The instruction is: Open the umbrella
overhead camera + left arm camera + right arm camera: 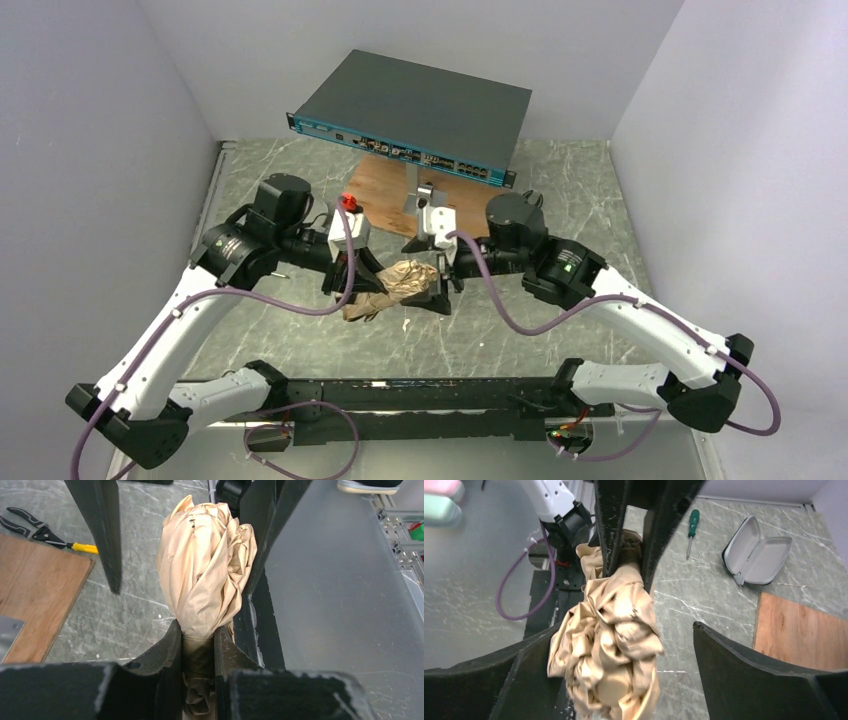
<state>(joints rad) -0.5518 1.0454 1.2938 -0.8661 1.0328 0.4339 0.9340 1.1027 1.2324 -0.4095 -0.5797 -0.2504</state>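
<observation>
Left tool (197, 636) clamps folded umbrella (205, 565); right tool (625, 630) spread wide around it.

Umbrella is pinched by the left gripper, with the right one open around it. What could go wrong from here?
1. The right gripper straddles only loose canopy of the umbrella; closing there may grab cloth, not shaft, and slip or tear.
2. The left gripper clamps a thin fabric neck, which may pull free.
3. The network switch sits close behind; a spreading canopy could hit it.
</observation>
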